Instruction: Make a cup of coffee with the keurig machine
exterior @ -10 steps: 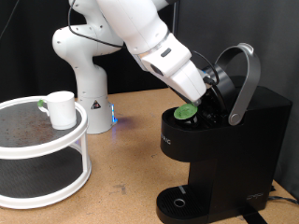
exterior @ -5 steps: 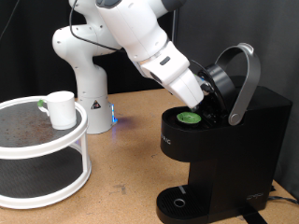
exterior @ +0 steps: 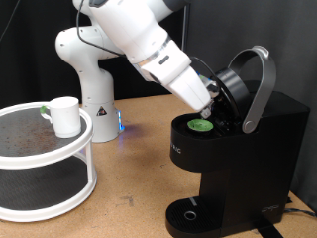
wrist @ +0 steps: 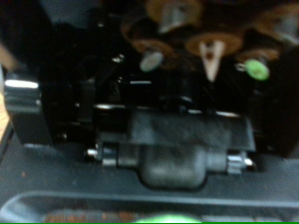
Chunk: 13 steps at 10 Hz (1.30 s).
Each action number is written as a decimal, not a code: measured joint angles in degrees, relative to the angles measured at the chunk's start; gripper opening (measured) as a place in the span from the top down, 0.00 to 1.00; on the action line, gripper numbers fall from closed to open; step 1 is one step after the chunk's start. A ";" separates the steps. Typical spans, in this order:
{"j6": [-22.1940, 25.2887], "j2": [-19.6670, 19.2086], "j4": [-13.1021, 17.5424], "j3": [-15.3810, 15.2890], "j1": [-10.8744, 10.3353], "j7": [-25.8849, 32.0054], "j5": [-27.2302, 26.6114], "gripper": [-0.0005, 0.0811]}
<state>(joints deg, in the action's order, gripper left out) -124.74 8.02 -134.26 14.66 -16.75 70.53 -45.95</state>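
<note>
standing on a brown wooden tabletop [exterior: 139, 159] before a dark backdrop, the keurig machine [exterior: 238, 154] has its lid raised, a green-topped pod [exterior: 202, 126] seated in its chamber. the gripper [exterior: 212, 100] hovers just above that pod; whether its fingers are apart cannot be told. the cup [exterior: 65, 116] sits well apart on a round white two-tier stand [exterior: 59, 190] at the exterior view's left.

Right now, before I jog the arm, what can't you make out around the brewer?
- Gripper fingers: exterior view, hidden behind the arm's last link and the keurig machine lid.
- Wrist view: blurred and dark; the pod only a green sliver at the edge.
- Inside of the cup on the white shelf: angle hides it.
</note>
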 joint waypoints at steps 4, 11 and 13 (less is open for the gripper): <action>2.24 0.51 0.18 1.23 1.06 1.15 0.32 0.01; 7.88 8.60 1.50 5.87 2.63 3.53 -6.86 0.01; 9.12 10.22 3.82 5.78 2.58 0.94 -7.67 0.01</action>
<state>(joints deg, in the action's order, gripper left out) -115.62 18.24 -130.43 20.45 -14.17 71.47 -53.61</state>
